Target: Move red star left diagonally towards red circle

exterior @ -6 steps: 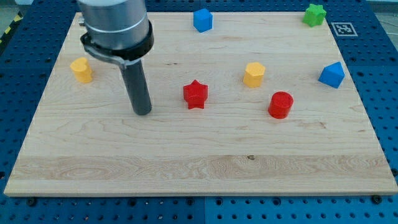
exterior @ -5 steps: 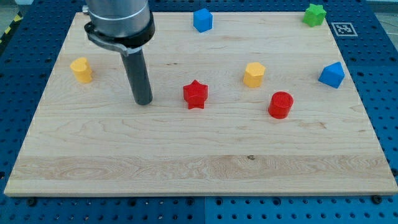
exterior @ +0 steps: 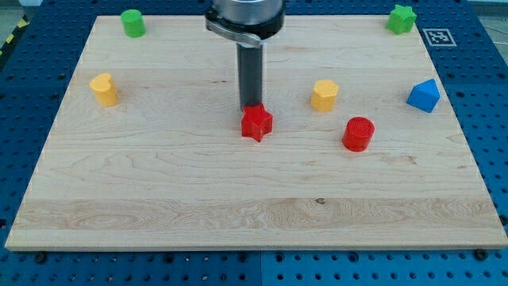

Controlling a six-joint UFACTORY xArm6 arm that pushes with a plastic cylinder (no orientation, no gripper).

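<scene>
The red star [exterior: 256, 124] lies near the middle of the wooden board [exterior: 159, 199]. The red circle, a short cylinder [exterior: 359, 133], stands to the view's right of the star and slightly lower. My rod comes down from the view's top and my tip [exterior: 252, 108] rests right at the star's upper edge, touching or nearly touching it.
A yellow block [exterior: 324, 94] sits up and right of the star. A yellow block [exterior: 104, 89] is at the left. A green cylinder [exterior: 132, 23] is top left, a green star [exterior: 402, 18] top right, and a blue block [exterior: 424, 95] at the right edge.
My rod has moved from the star's left to just above it. The star has shifted slightly right and down. The green cylinder now shows; the blue block at the top is hidden behind the arm.
</scene>
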